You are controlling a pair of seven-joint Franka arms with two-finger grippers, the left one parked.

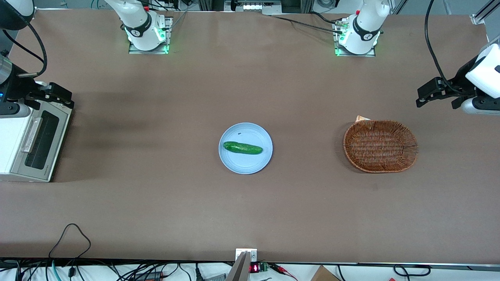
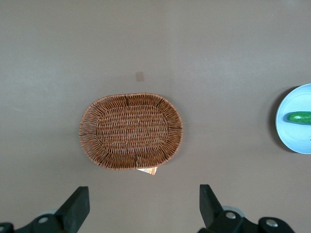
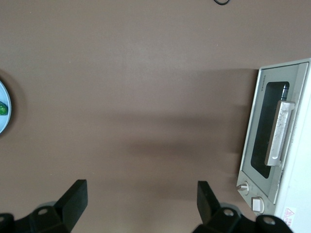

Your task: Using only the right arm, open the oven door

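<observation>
Hovering above the table, gripper (image 3: 138, 201) with fingers spread wide, nothing held. In the front view the right arm (image 1: 15, 84) sits just above the farther corner of the oven (image 1: 11, 144), which stands at the working arm's end of the table. Oven door (image 1: 41, 144) is shut, pale bar handle (image 3: 280, 132) lying flat against the glass window (image 1: 41, 139) and untouched.

Risks as I judge them:
- Handle is a thin bar close to the door face. Fingers coming in off-line could land on the glass or the frame instead of hooking the bar.
- Oven looks light and is not fixed down. A pull that doesn't follow the door's hinge arc could drag or tip the whole box rather than swing the door.
- The oven stands right at the table end, so sliding it the wrong way could push it off.
- Knobs (image 3: 243, 187) sit just beside the door; a sloppy approach could knock one.
- Arm cables (image 1: 37, 43) hang close above the oven and could snag.

Blue plate (image 1: 263, 156) with cucumber (image 1: 242, 148) at table centre and wicker basket (image 1: 381, 146) toward the parked arm's end are well apart from all this, no collision concern.

Writing: small dark lettering on the door frame (image 3: 259, 80), too small to read. Warning sticker (image 3: 290, 213) with a red triangle on the white oven body, text unreadable. Red digits on a small display (image 1: 254, 268) at the table edge nearest the camera, can't make them out.
</observation>
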